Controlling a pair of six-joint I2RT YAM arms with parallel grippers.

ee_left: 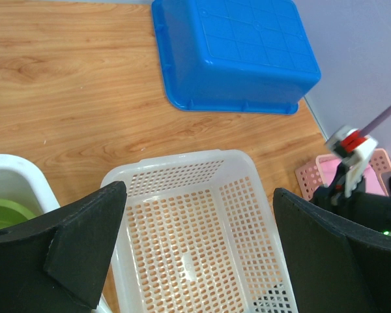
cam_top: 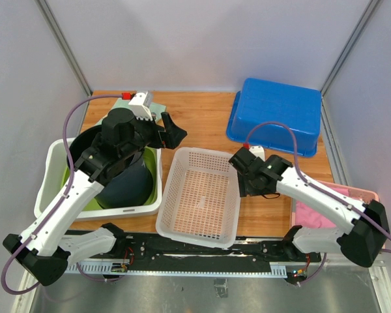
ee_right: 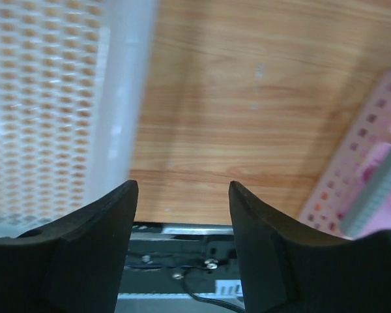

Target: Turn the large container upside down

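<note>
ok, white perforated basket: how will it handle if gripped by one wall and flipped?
Probably light: the white basket is empty and looks like thin perforated plastic. Its walls likely flex under a one-sided grip, so it may twist. With its wide flat base, it seems unlikely to tip when pushed.

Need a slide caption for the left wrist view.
Open left pincer over upright white mesh basket; overturned blue bin beyond.

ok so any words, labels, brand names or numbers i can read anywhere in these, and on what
No text can be read in any view.
Blue tub: plain moulded grid, no lettering.
White mesh basket: no label visible.
Small white sticker on the base rail: dark marks, too blurred to read.
Red tag on the left arm's cable: no lettering visible.
</note>
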